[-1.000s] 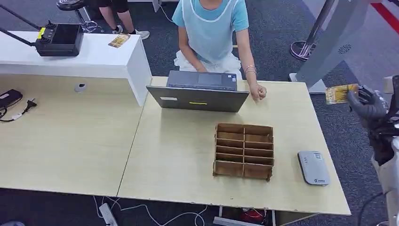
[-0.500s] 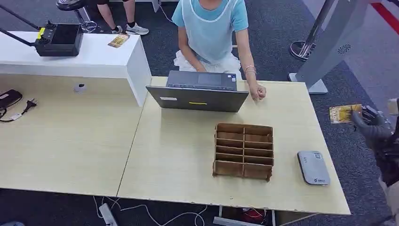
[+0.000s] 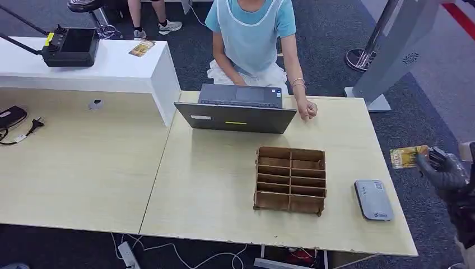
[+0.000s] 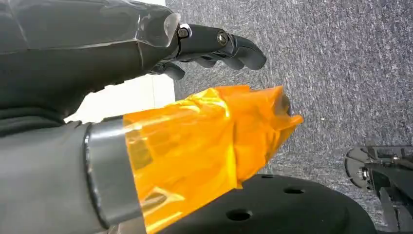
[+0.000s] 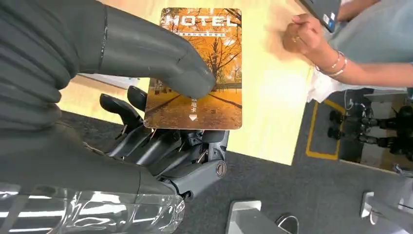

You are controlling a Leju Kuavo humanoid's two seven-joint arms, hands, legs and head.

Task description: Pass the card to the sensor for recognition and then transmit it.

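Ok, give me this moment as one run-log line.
right hand: holds hotel card, off table's right edge | card reader: on table, untouched | left hand: holds nothing | step: card not yet at reader

Dark grey carpet [image 3: 185,53] is covering the floor. A pale wooden desk [image 3: 213,185] is standing beside a second one [image 3: 73,162], with a white counter [image 3: 112,70] adjoining. A grey stand [image 3: 392,50] is rising at the far right.

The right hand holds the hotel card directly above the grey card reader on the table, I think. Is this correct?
Not quite. The right hand does hold the hotel card, but the head view shows the card beyond the table's right edge, over the carpet, not above the grey card reader.
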